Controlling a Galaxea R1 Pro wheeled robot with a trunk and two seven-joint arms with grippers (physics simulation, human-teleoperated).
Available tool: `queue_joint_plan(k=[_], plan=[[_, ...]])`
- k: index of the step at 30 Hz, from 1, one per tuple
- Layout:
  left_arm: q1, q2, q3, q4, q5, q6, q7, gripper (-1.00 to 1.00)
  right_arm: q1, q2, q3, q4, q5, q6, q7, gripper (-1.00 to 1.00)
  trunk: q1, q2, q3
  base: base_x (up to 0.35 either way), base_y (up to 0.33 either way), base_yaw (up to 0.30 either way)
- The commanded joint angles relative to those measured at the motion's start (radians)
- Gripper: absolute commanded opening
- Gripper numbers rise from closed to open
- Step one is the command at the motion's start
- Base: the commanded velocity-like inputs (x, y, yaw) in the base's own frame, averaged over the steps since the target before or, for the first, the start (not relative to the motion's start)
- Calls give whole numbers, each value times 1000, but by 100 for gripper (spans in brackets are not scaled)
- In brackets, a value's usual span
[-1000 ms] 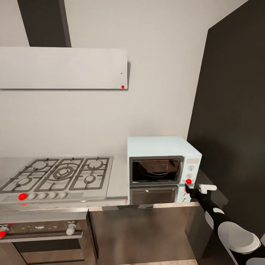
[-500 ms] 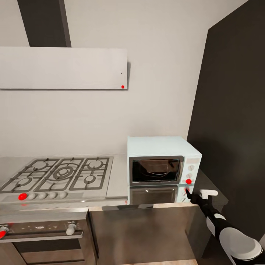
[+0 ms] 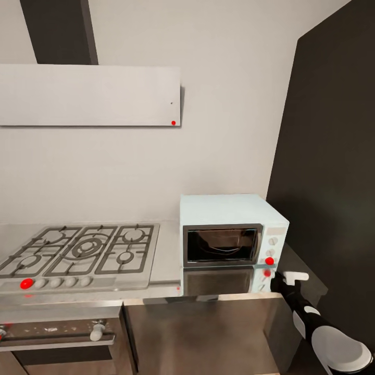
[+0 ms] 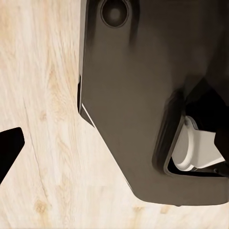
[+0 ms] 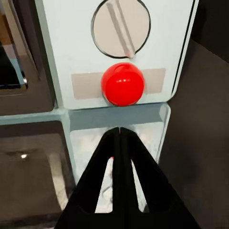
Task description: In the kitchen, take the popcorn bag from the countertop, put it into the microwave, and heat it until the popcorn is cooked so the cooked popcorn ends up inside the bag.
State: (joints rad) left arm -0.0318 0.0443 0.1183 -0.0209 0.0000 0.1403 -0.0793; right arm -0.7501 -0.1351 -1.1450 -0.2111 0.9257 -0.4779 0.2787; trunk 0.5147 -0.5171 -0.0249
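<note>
The steel worktop point(image 3: 166, 255) carried the mint microwave point(image 3: 232, 229) at its right end, door closed. The right end effector point(image 5: 119, 130), fingers pressed together, hovered just below the red button point(image 5: 122, 84). A slightly low push risked striking the panel's bottom edge instead.

In the lower right of the head view the right arm point(image 3: 317, 328) is a chain of black segments with glossy white rounded shells, the largest an oval cap near the frame's corner. A small white block juts sideways from the black wrist, beyond which the right tool point(image 3: 274, 282) tapers to a dark tip. In the right wrist view the right tool point(image 5: 118, 131) is two matt black wedge fingers point(image 5: 98, 176) with long slots between them. The left wrist view shows a dark, smooth, rounded body shell point(image 4: 143, 95) with a round recess in the frame's upper middle and a white cylindrical part in a socket at the lower right.
</note>
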Motion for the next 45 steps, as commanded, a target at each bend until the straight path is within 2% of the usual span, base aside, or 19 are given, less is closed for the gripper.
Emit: queue_joint_plan(k=[1,8,17,27,32,45], plan=[[0,0,8,-2,0,7,-4,100,0,0,-9,-1,2,-2,8,-100,0,-2,-2,0,0,0],[0,0,8,-2,0,7,-4,100,7,0,-9,-1,2,-1,8,-100,0,-2,-2,5,0,0],[0,0,8,-2,0,7,-4,100,13,0,-9,-1,2,0,9,-100,0,-2,-2,250,0,0],[0,0,8,-2,0,7,-4,100,22,-3,-9,0,2,5,8,-100,0,-2,-2,29,0,0],[0,0,8,-2,0,7,-4,100,23,-3,-9,-1,2,75,2,-100,0,-2,-2,207,0,0],[0,0,8,-2,0,7,-4,100,23,-4,-9,-1,2,77,-25,-100,0,-2,-2,74,-30,0]])
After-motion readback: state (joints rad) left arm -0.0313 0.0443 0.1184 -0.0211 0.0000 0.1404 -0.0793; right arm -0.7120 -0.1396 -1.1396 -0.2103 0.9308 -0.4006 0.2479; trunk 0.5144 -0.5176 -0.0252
